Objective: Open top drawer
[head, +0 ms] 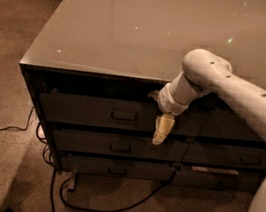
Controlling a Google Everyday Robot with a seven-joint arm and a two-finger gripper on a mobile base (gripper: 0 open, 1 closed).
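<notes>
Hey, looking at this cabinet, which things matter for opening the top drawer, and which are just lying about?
For the job:
top drawer
its metal loop handle
gripper, hanging in front of the drawer front, just right of the handle

Just there:
lower drawers
black cable on the floor
cabinet top

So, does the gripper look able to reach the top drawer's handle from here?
Probably yes. The gripper hangs in front of the top drawer, just right of its handle in the view, with nothing visible between them; it would need to shift toward it.
</notes>
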